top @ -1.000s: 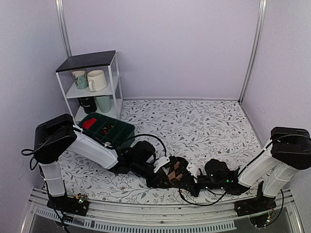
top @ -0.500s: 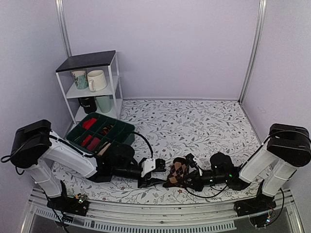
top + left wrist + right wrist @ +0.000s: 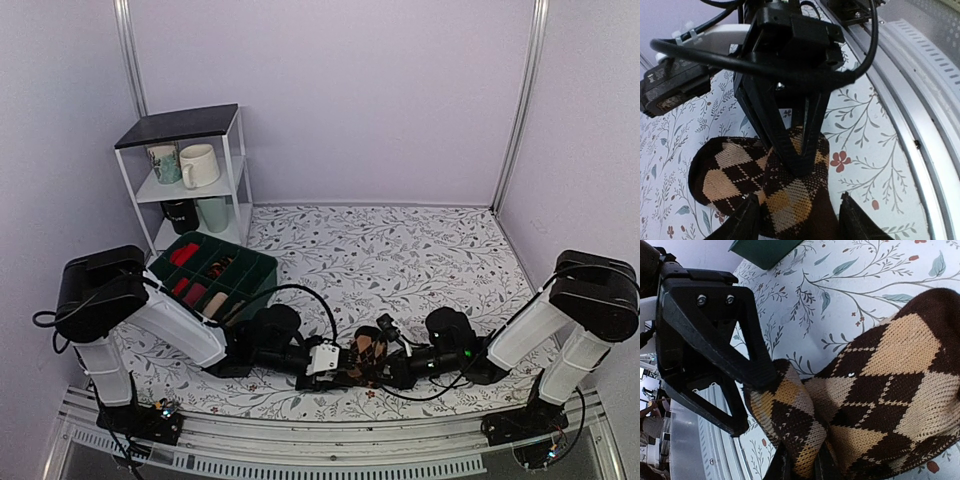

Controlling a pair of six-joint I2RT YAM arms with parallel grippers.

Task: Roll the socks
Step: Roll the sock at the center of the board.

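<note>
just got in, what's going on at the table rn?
Both arms meet over the socks at the near edge of the table. The right gripper is shut, pinching the socks from one side. The left gripper is open, with a finger on either side of the opposite end and apparently not clamping it. The socks lie bunched and partly folded over, not yet a tight roll.

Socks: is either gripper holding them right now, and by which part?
Right gripper is shut on the socks, pinching a fold of fabric; left gripper is open astride them.
</note>
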